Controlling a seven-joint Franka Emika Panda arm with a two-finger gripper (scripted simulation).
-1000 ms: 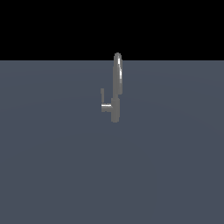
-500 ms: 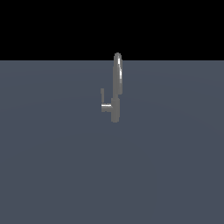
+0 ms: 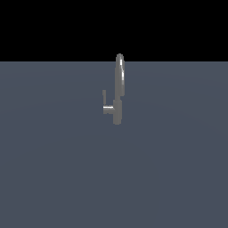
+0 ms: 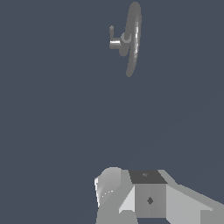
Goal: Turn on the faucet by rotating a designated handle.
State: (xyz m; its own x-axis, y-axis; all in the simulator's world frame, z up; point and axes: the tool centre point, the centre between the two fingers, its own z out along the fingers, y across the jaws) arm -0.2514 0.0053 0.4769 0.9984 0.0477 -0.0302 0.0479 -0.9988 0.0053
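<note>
The faucet (image 3: 118, 89) stands upright on a plain slate-grey floor (image 3: 53, 169) under black background; tool's opening cannot be told.

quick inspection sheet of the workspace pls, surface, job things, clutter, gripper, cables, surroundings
surface: plain flat grey-blue surface, bare apart from the faucet
faucet: slim grey faucet stands upright, its tall arched spout above a short body
handle: small L-shaped handle juts from the body toward the exterior view's left, its thin bar pointing up; nothing touches it
clutter: nothing seen
gripper: not in the exterior view; the wrist view shows grey and white parts of the gripper well apart from the faucet, and I cannot tell whether it is open or shut
cables: nothing seen
surroundings: black background above the surface, nothing else seen
</note>
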